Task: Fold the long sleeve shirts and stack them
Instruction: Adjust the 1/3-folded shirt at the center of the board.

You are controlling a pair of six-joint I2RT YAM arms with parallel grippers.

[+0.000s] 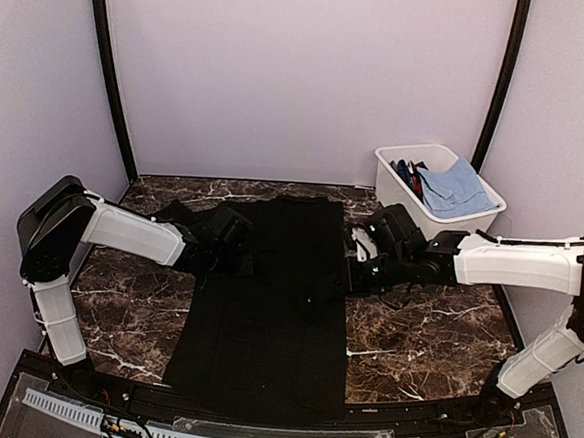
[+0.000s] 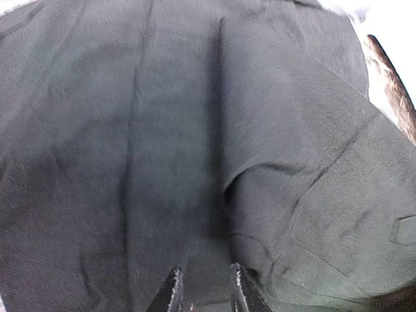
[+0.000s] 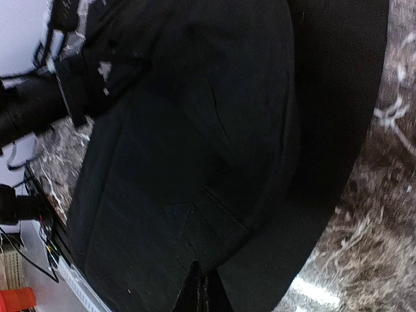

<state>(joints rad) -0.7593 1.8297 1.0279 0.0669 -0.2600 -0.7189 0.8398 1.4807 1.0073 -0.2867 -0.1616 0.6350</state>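
Note:
A plain black long sleeve shirt lies spread down the middle of the marble table, with folds across its upper part. My left gripper is at the shirt's left edge, near the top. In the left wrist view its fingers stand apart, low over the black cloth, with nothing held between them. My right gripper is at the shirt's right edge. In the right wrist view its fingers are pressed together on a folded flap of the black cloth.
A white bin stands at the back right, holding a light blue cloth and darker items. Bare marble table shows on both sides of the shirt. Walls enclose the table at the back and sides.

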